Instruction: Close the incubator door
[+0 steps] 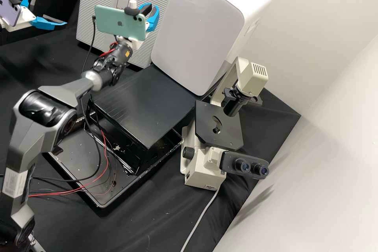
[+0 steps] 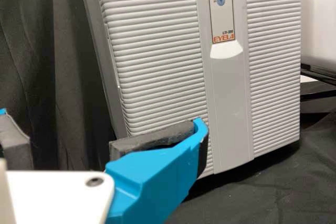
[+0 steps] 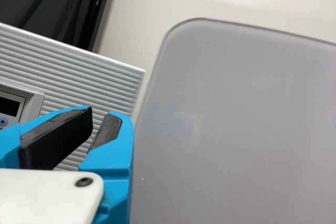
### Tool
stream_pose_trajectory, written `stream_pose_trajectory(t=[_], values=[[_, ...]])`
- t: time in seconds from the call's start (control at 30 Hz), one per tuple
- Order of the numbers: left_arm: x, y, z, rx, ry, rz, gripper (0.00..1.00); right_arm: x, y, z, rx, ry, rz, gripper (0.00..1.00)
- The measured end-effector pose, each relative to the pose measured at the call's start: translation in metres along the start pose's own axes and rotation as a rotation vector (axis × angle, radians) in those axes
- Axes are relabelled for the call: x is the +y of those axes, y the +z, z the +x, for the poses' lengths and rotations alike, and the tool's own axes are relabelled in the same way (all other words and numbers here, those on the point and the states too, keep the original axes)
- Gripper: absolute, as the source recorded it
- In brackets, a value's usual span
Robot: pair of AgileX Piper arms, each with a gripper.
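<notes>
The left white gripper (image 1: 50, 8) has its two bright blue, grey-padded fingers spread wide; the right one's (image 1: 152, 7) are slightly parted, with nothing between them. Both stand before the white, horizontally ribbed incubator door (image 1: 96, 15); I cannot tell whether it is fully closed. Beside the incubator stands a smooth, round-cornered white box (image 1: 197, 35), then a cream microscope (image 1: 204, 169).

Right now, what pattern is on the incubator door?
The door has parallel ridges, best seen in the left wrist view.

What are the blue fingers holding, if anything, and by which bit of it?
Nothing. The left gripper and right gripper are both open, with nothing between their fingers.
</notes>
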Motion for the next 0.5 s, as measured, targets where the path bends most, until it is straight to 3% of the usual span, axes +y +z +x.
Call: stream_pose_trajectory(t=[0.17,0.37,0.5], values=[[0.0,0.0,0.0,0.0,0.0,0.0,1.0,-0.002,0.006,-0.035,-0.011,0.01,-0.005,1.0],[0.0,0.0,0.0,0.0,0.0,0.0,1.0,0.003,0.007,-0.077,0.043,0.116,-0.025,1.0],[0.0,0.0,0.0,0.0,0.0,0.0,1.0,0.015,0.018,-0.103,0.056,0.201,0.007,1.0]])
